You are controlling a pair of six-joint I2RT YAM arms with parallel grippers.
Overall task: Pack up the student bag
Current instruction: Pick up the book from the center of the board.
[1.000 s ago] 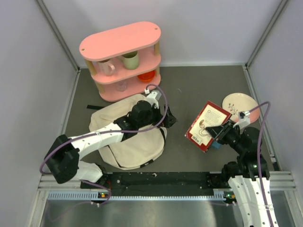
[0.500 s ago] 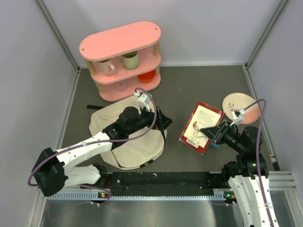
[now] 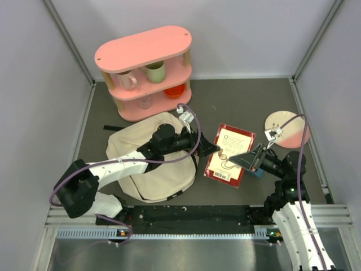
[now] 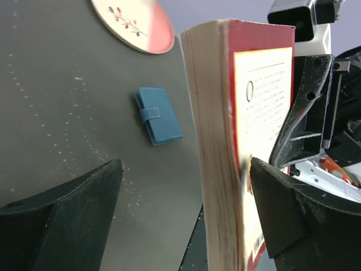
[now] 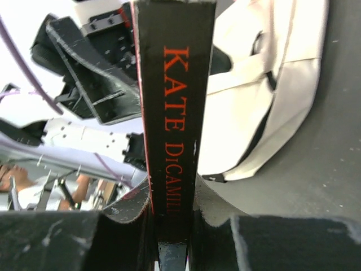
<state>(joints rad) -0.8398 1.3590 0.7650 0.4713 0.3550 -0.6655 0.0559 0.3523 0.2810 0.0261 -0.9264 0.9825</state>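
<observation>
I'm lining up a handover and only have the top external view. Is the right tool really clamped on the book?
Observer: Yes. The right wrist view shows the right tool shut on the book, gripping its black spine with red lettering.
Operator: And the left tool?
Observer: Its wrist view shows the left tool wide open, with the book's page edge between its jaws, not yet gripped.
Operator: What is the blue thing beside my right arm?
Observer: A small blue wallet, closed with a strap. It lies flat on the table, apart from the plate.
</observation>
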